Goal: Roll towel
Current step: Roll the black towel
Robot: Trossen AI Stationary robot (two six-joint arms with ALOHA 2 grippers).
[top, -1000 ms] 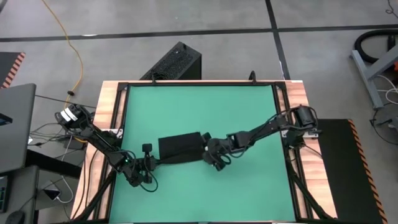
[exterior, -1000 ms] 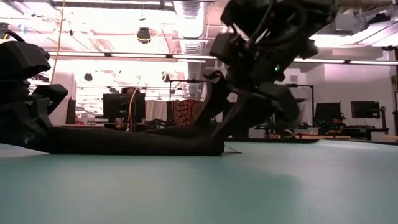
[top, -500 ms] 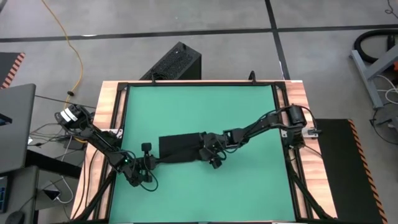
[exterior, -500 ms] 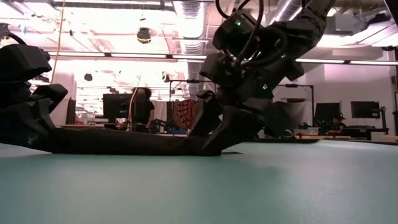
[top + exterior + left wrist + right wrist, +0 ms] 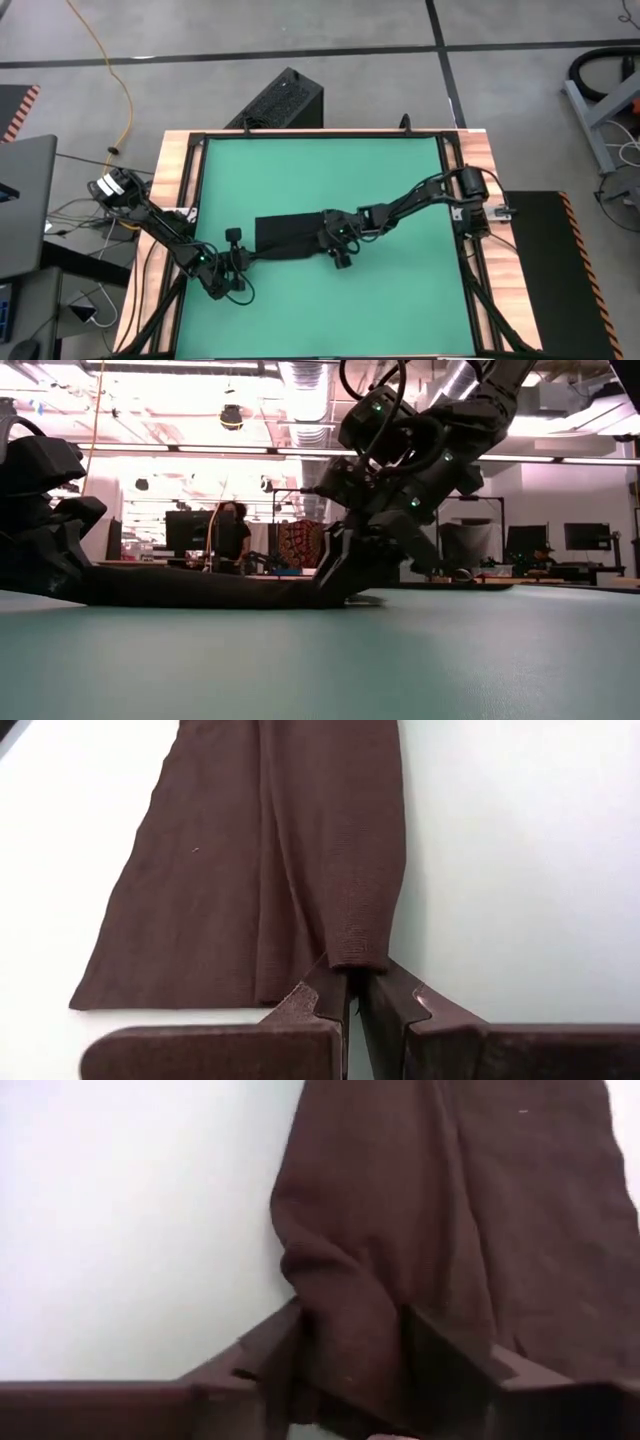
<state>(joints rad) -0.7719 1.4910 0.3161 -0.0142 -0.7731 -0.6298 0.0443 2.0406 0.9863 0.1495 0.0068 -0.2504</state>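
While the towel (image 5: pixel 288 236) lies folded flat mid-table, unrolled, its left end is pinched by the left gripper (image 5: pixel 350 1005) and its right end is enclosed by the right gripper (image 5: pixel 350 1355).

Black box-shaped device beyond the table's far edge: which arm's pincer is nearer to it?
Right, narrowly. The right pincer sits at the towel's right end, nearer the device; the left pincer pinches its left end, farther away.
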